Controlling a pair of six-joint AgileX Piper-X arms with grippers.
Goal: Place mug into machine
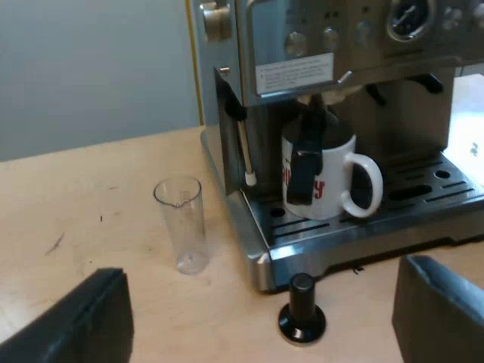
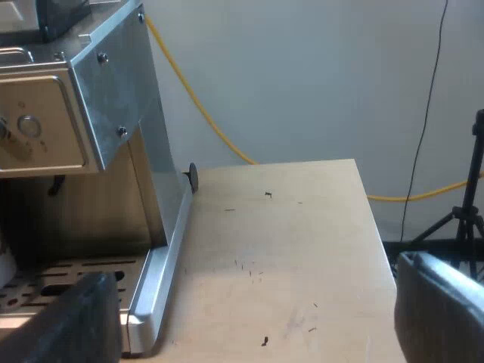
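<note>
Wooden tabletop (image 1: 91, 197) carries everything seen from the left wrist. The left gripper (image 1: 262, 268) hangs above it, released, its two black fingers (image 1: 83, 321) spread wide with nothing between them. Ahead of it a clear measuring glass (image 1: 181, 223) stands upright on the wood, near the espresso machine (image 1: 302, 45) but apart from it. A thin steam wand (image 1: 245, 147) hangs down at the machine's near corner. Just in front of the drip tray (image 1: 423, 193), a tamper with a black knob (image 1: 301, 306) stands on the wood. The white mug (image 1: 339, 170), lettered in red, sits upright on the drip tray under the machine's front, its handle turned along the tray. A dark upright piece (image 1: 306, 162) crosses the mug's front, and what it is cannot be told. From the right wrist, the machine's steel side panel (image 2: 113, 83) rises over the end of the drip tray, and a small black round piece (image 2: 192, 176) lies at the foot of that side. The right gripper (image 2: 253, 272) is likewise released, its fingers (image 2: 442, 310) wide apart and empty. It is over the tabletop beside the machine, and a pale wall (image 2: 318, 76) stands beyond.
</note>
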